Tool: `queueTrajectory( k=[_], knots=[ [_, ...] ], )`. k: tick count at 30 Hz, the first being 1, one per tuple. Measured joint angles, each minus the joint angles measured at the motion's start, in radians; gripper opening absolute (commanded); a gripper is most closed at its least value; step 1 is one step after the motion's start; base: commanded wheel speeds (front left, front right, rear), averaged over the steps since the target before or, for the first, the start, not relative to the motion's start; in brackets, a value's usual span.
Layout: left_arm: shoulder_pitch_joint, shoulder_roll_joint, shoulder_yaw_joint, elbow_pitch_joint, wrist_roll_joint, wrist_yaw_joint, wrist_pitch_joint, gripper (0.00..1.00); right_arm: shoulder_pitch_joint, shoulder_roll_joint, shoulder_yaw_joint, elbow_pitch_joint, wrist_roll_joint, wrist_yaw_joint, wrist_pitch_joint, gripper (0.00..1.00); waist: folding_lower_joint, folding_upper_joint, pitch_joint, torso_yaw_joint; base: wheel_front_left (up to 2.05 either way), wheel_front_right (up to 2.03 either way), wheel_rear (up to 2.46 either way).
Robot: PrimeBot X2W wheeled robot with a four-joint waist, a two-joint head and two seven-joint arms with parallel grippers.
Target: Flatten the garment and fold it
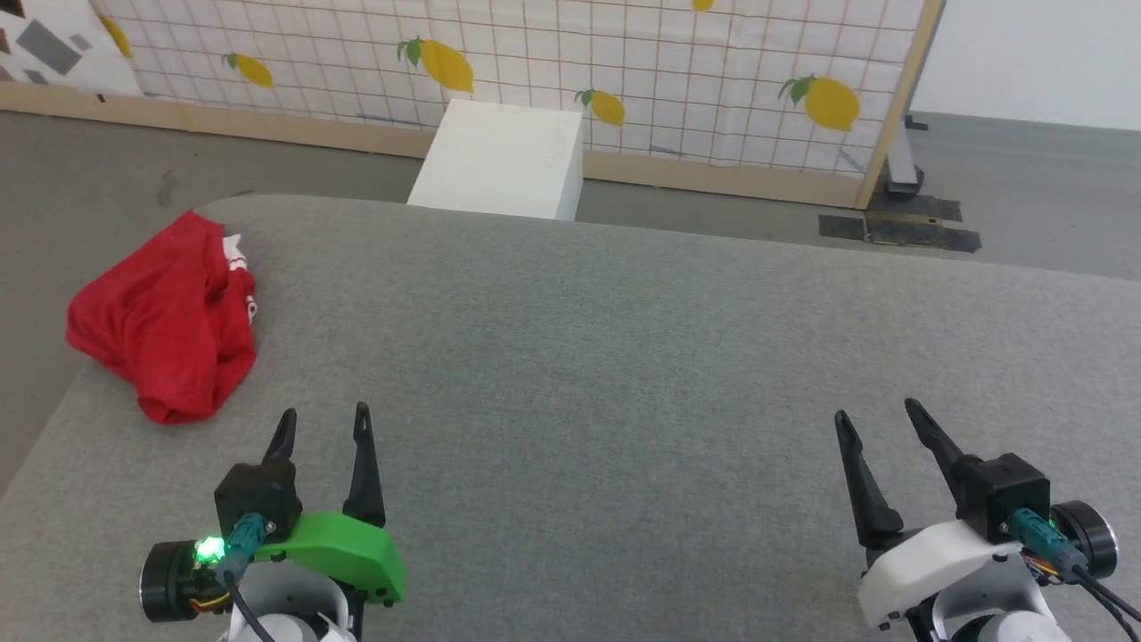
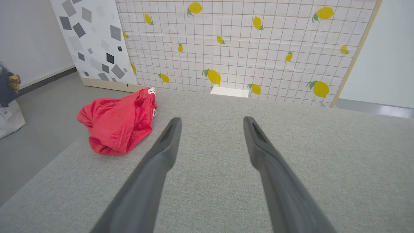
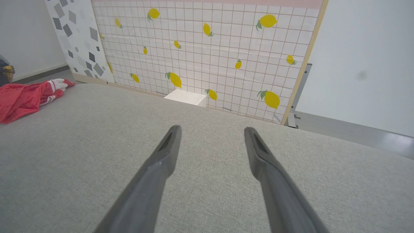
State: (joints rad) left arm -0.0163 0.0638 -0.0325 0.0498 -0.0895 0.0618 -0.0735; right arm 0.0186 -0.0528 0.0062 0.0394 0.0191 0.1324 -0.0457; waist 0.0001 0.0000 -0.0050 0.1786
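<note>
The garment [image 1: 165, 321] is a red heap with a bit of white and striped trim, crumpled at the far left edge of the grey table [image 1: 624, 357]. The left wrist view has the garment [image 2: 118, 121] up and left of the fingers; from the right wrist the garment [image 3: 27, 97] lies at the far left. My left gripper [image 1: 323, 423] hovers near the table's front left, open and empty, a short way right of and nearer than the heap. My right gripper [image 1: 878, 417] is at the front right, open and empty, far from the cloth.
A white box [image 1: 504, 160] stands on the floor behind the table, before a lemon-print grid screen [image 1: 624, 62]. A panel with grey shapes [image 2: 93, 42] stands left of it. A bag [image 2: 8, 97] sits on the floor at far left. The table's left edge drops off beside the garment.
</note>
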Motion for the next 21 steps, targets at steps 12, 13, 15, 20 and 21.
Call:
queueTrajectory(
  k=[12,13,15,20,21],
  knots=[
    [0.0,0.006,-0.008,0.008,-0.026,0.023,-0.025,1.0,-0.008,0.0,0.003,0.01,0.009,0.0,-0.023,1.0,0.0,0.0,0.001,0.075,0.0,0.0,0.0],
    [0.0,0.006,-0.009,0.008,-0.027,0.025,-0.025,1.0,-0.009,0.0,0.003,0.011,0.009,0.0,-0.026,1.0,0.0,0.0,0.001,0.08,0.0,0.0,0.0],
    [0.0,0.007,-0.01,0.01,-0.031,0.032,-0.028,1.0,-0.012,0.0,0.003,0.014,0.009,0.0,-0.031,1.0,0.0,0.0,0.002,0.093,0.0,0.0,0.0],
    [0.0,0.008,-0.013,0.016,-0.055,0.042,-0.039,1.0,-0.018,0.0,0.004,0.02,0.009,0.0,-0.039,1.0,0.0,0.0,0.003,0.121,0.0,0.0,0.0],
    [0.0,0.009,-0.014,0.018,-0.057,0.043,-0.044,1.0,-0.018,0.0,0.005,0.021,0.009,0.0,-0.04,1.0,0.0,0.0,0.003,0.127,0.0,0.0,0.0]
  ],
)
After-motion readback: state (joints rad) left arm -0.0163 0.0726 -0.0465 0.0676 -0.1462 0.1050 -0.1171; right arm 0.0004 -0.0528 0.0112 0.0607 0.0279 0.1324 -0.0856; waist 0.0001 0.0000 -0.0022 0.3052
